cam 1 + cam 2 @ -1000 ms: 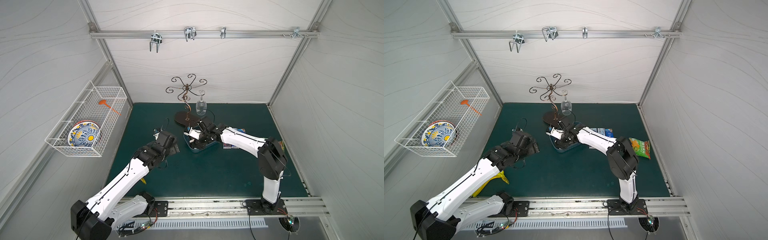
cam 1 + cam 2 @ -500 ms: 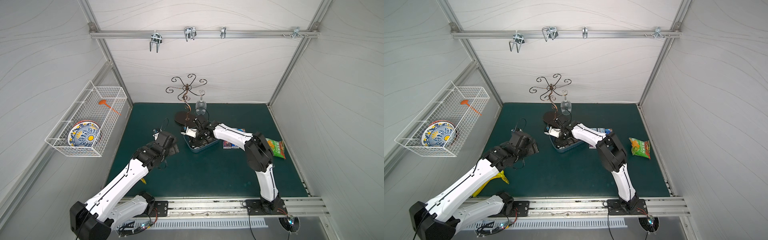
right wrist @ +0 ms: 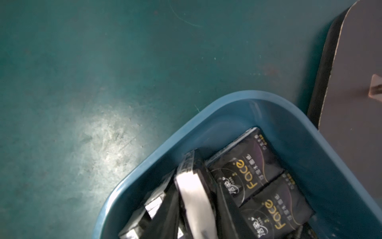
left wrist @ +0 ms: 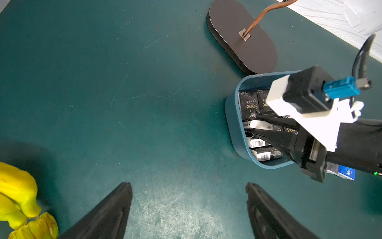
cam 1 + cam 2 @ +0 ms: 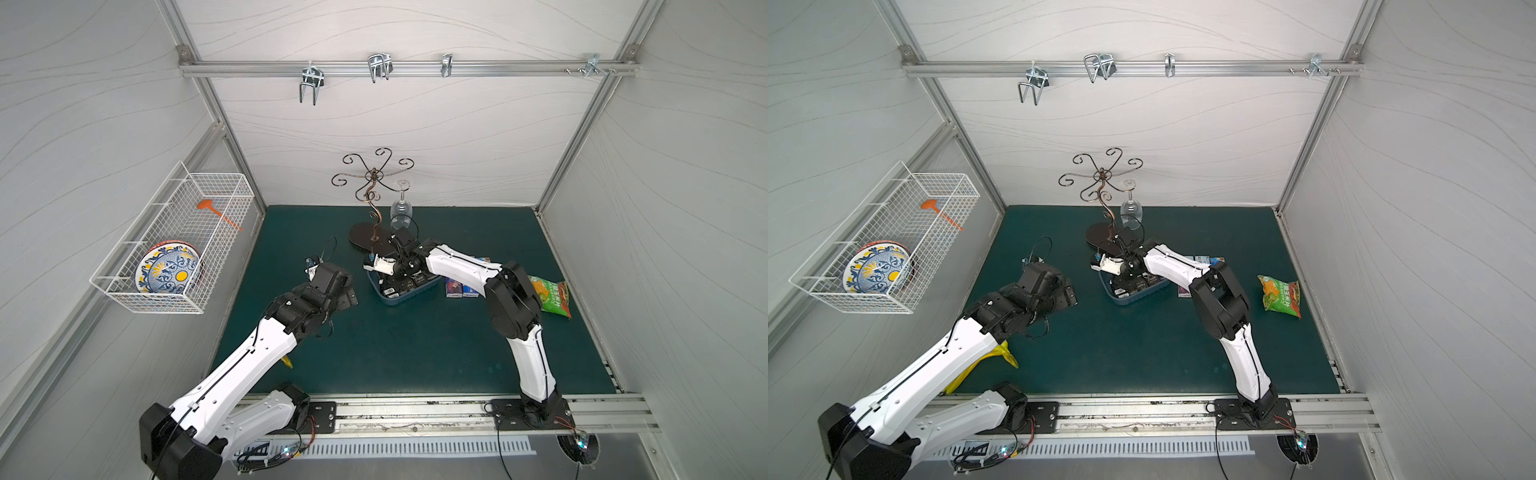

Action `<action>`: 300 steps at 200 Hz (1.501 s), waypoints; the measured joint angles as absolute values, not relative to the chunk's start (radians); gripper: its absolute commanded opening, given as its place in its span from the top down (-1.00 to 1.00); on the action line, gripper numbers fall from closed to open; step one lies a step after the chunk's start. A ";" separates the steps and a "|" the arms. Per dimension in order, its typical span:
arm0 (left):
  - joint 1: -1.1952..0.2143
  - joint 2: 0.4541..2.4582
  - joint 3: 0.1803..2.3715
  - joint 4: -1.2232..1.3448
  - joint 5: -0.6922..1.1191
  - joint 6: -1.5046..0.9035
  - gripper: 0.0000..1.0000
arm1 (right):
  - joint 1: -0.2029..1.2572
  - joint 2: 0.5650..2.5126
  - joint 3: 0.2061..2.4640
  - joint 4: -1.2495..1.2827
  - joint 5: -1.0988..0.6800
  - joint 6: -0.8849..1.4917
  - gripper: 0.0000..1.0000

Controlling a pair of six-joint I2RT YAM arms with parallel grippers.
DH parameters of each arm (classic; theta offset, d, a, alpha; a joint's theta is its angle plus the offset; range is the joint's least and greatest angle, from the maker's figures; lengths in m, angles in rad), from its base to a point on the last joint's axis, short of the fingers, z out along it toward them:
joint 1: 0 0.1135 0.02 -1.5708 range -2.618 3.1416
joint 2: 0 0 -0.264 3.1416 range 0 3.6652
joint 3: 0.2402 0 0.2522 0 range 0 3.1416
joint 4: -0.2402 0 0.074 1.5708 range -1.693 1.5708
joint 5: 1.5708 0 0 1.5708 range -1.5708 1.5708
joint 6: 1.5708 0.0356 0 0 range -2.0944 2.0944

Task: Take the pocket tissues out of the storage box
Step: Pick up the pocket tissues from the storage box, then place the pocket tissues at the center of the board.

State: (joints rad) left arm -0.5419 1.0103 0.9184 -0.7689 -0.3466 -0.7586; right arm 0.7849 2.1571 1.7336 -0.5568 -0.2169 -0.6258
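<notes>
Black and narrow, the right pincer (image 4: 253,124) reaches into the storage box (image 4: 231,115) with its jaws drawn in on both flat faces of one black pack (image 3: 194,192), which stands tilted up on its edge, a pale seam showing between them; it reads as a grip, though how firm cannot be judged. Around that pack lie more pocket tissues (image 3: 248,175), black with gold lettering, flat or leaning on each other and covering most of the box floor. The blue box sits on the green table (image 4: 124,82), just beside the dark oval base (image 4: 241,35) of a glass stand. In a top view, a few blue packs (image 5: 461,287) lie on the table just beside the box, with a snack bag (image 5: 550,296) farther off. The left pincer (image 4: 189,207) hangs wide open and empty over bare table, apart from the box. The step in hand appears to be picking one more pack; the next move calls for a straight lift clear of the rim without dragging neighbours, then a carry to the packs already outside
</notes>
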 measured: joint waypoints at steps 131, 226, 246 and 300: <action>-0.541 0.989 0.916 -0.764 -0.348 -0.759 -0.81 | 0.717 1.881 1.526 -0.443 -0.259 -0.397 0.68; -0.537 0.991 0.912 -0.733 -0.334 -0.747 -0.81 | 0.624 1.438 1.054 -0.499 -0.325 0.068 0.62; -0.537 0.992 0.912 -0.732 -0.321 -0.748 -0.81 | 0.619 1.447 0.941 -0.513 -0.315 0.130 0.61; -0.537 1.003 0.912 -0.732 -0.308 -0.748 -0.81 | 0.581 1.493 0.863 -0.521 -0.326 0.192 0.39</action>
